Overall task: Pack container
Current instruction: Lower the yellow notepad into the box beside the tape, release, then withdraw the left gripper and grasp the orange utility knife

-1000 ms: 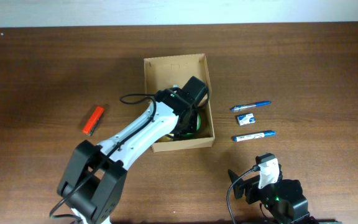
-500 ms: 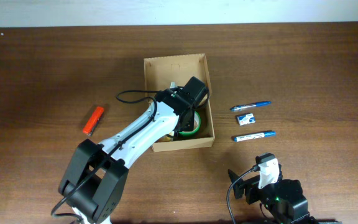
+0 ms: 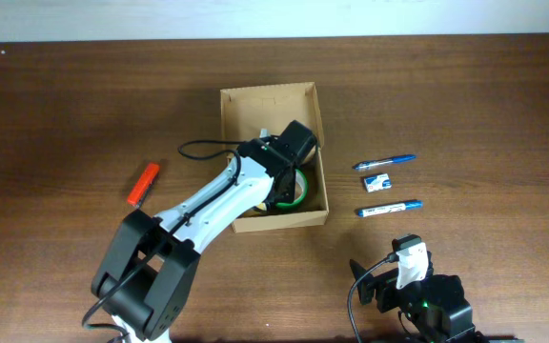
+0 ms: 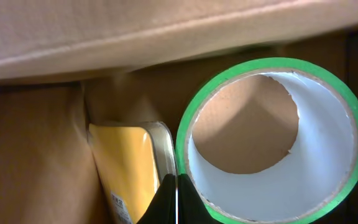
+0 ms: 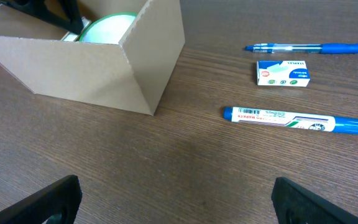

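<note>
Inside the box the left arm works; the right one waits.
Nearest, the right gripper (image 5: 176, 199) hangs low with fingers spread wide, probably parked out of the way. Beyond it lie a blue marker (image 5: 291, 119), a small white packet (image 5: 283, 73) and a blue pen (image 5: 309, 48), not yet packed. Farther, the container (image 3: 265, 95) stands open, holding a green tape roll (image 4: 328, 162) and a yellow flat item (image 4: 126, 168). The left gripper (image 4: 176, 202), pressed together and seemingly pinching nothing, sits at the roll's rim, perhaps to nudge it.
</note>
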You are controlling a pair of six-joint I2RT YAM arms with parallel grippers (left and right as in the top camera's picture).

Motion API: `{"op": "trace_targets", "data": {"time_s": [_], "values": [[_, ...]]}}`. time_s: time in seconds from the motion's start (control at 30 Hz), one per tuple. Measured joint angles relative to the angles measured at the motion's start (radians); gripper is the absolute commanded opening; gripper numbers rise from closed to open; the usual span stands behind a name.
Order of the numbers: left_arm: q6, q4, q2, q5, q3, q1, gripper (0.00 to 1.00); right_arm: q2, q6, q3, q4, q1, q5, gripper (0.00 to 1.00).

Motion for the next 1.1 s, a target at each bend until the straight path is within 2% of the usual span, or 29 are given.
{"op": "trace_targets", "data": {"time_s": [0.27,0.57,0.93,1.1], "values": [[0.004,-0.013,0.0,-0.024,-0.001,0.0,0.02,0.0,0.0,0.0,0.0,0.0,0.0,0.99],[0.023,0.048,0.0,0.067,-0.002,0.0,0.02,0.0,-0.001,0.0,0.0,0.0,0.0,0.99],[0.026,0.185,0.0,0.161,-0.005,0.0,0.02,0.0,0.0,0.0,0.0,0.0,0.0,0.99],[0.026,0.269,0.0,0.199,-0.065,0.0,0.02,0.0,0.0,0.0,0.0,0.0,0.0,0.99]]}}
